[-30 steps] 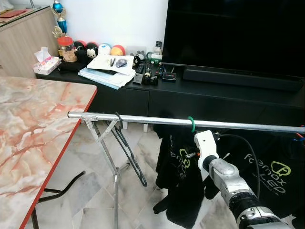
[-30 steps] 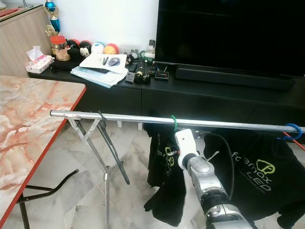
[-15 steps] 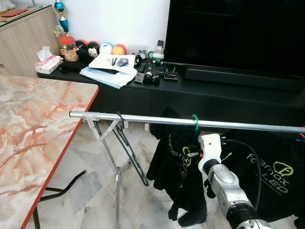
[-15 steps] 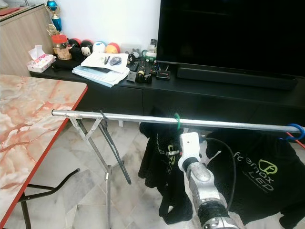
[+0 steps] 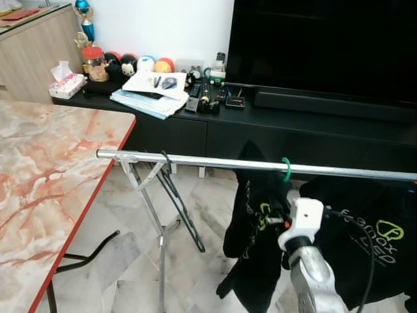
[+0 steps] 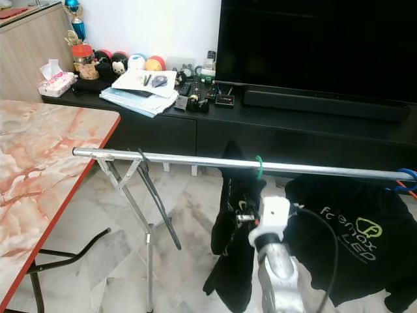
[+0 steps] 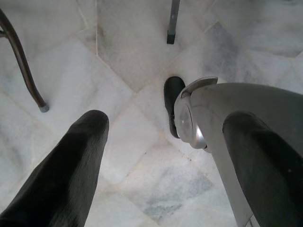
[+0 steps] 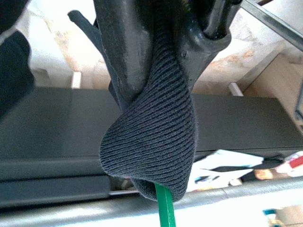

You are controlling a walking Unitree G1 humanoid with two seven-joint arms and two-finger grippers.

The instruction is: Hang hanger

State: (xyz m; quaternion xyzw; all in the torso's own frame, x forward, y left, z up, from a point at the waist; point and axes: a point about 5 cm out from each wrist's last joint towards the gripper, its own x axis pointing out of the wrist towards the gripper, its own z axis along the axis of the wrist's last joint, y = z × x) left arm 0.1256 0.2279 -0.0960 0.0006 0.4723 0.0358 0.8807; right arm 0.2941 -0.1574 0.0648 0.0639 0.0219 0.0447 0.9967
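A green hanger hook (image 5: 285, 169) sits over the metal rail (image 5: 195, 161) and carries a black shirt (image 5: 254, 241). My right gripper (image 8: 165, 42) is just under the rail, shut on the hanger's neck through the shirt's collar; the green hook (image 8: 164, 208) comes out of the fabric toward the rail. In the eye views the white wrist housing (image 5: 301, 218) hides the fingers. My left gripper (image 7: 163, 123) hangs low over the floor, open and holding nothing.
An empty black hanger (image 5: 179, 202) hangs near the rail's left end above the folding stand (image 5: 153, 208). A second black shirt (image 5: 371, 235) hangs at the right on a blue hook (image 6: 404, 175). The marble table (image 5: 45, 176) is at the left, the TV cabinet (image 5: 293, 130) behind.
The green hook and its shirt have slid to the right along the rail with my right gripper, closer to the second shirt. The shirt has swung a little.
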